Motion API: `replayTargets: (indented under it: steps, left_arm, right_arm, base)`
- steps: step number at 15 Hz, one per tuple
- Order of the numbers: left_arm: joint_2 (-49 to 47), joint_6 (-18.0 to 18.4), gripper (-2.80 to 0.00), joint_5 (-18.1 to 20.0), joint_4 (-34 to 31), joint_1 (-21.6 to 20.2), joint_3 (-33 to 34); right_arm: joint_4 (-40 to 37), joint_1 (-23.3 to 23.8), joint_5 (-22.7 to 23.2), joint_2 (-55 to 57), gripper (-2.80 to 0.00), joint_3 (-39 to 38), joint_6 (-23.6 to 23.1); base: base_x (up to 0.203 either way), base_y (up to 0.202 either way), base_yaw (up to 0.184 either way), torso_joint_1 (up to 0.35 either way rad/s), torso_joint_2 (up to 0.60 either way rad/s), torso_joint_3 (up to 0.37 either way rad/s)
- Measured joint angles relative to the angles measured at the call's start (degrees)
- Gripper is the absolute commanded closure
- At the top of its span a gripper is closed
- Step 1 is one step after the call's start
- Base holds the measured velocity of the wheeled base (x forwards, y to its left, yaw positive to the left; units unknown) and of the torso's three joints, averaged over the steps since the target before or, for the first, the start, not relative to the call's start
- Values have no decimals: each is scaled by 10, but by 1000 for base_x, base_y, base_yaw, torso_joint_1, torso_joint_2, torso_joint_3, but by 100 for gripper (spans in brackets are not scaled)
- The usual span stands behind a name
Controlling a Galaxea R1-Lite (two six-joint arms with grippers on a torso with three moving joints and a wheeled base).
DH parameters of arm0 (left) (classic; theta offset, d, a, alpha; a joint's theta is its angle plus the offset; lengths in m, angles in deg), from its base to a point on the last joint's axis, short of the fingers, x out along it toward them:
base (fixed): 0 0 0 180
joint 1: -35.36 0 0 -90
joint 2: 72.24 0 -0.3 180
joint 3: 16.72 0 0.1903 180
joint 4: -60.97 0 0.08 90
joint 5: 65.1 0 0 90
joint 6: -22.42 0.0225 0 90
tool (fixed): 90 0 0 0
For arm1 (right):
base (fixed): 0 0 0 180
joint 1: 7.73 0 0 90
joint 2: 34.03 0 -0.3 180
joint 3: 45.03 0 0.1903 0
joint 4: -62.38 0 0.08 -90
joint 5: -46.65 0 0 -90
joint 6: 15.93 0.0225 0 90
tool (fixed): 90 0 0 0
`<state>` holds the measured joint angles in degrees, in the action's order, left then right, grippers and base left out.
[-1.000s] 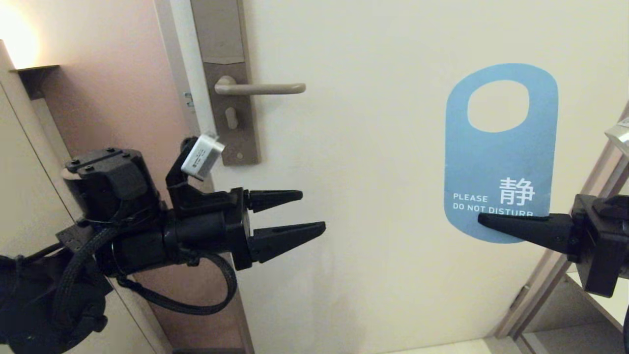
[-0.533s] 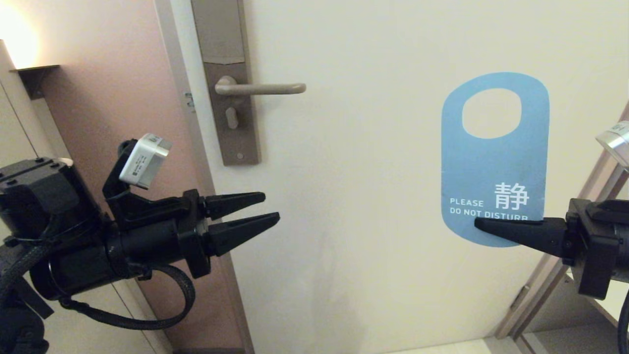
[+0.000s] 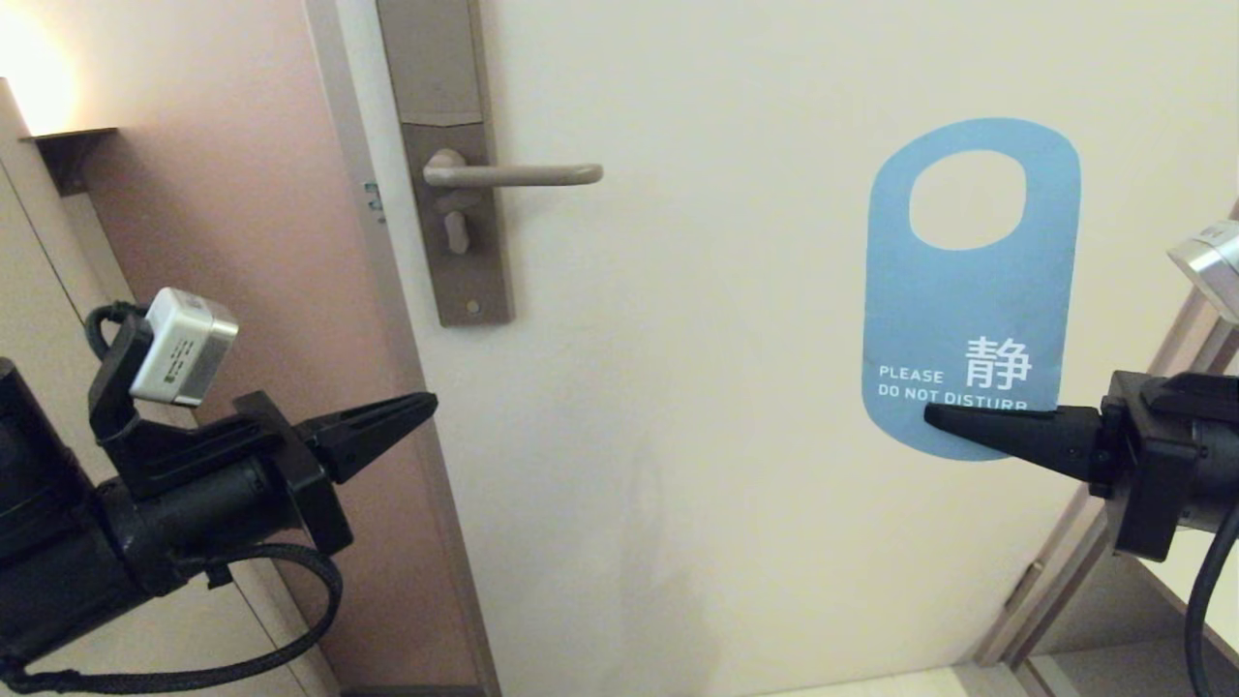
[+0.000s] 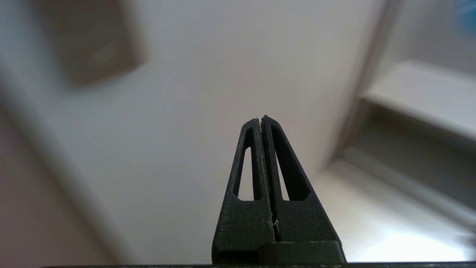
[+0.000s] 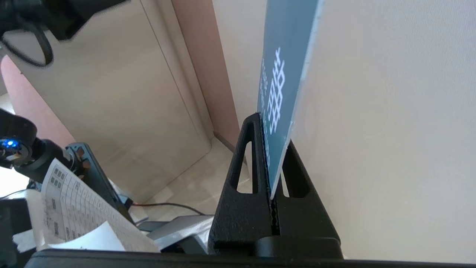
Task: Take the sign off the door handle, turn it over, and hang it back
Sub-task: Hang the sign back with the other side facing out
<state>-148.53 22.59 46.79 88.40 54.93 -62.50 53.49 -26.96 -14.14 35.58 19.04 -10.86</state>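
Both arms are matte black, each ending in tapered black fingers with long slots cut through them. The left gripper carries a small silver-white camera block on a black bracket, and a braided black cable loops beneath the wrist

The door handle sits on the door's left edge. Well right of it, the sign stands upright before the door. The left gripper hovers below-left of the handle.
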Motion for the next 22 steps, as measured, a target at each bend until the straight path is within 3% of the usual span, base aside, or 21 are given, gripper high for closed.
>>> replayTargets:
  steps: [4, 9, 11, 18, 22]
  left_arm:
    - [58, 8, 0, -55, -13, -50, 70]
    - [123, 4, 0, -58, -12, -166, 175]
    - [147, 2, 0, -57, -19, -188, 209]
    - [291, -32, 0, -64, -185, -202, 224]
    - [381, -33, 0, -125, -284, -211, 224]
  right_arm:
    - [3, 0, 0, 6, 0, -1, -1]
    - [39, 0, 0, 26, 0, 2, -3]
    - [40, 0, 0, 31, 0, 1, -3]
    - [76, 1, -1, 42, 0, -16, -2]
    - [78, 1, -24, 44, 0, -17, -2]
  base:
    - [0, 0, 0, 0, 0, 0]
    - [0, 0, 0, 0, 0, 0]
    - [0, 0, 0, 0, 0, 0]
    - [0, 0, 0, 0, 0, 0]
    - [0, 0, 0, 0, 0, 0]
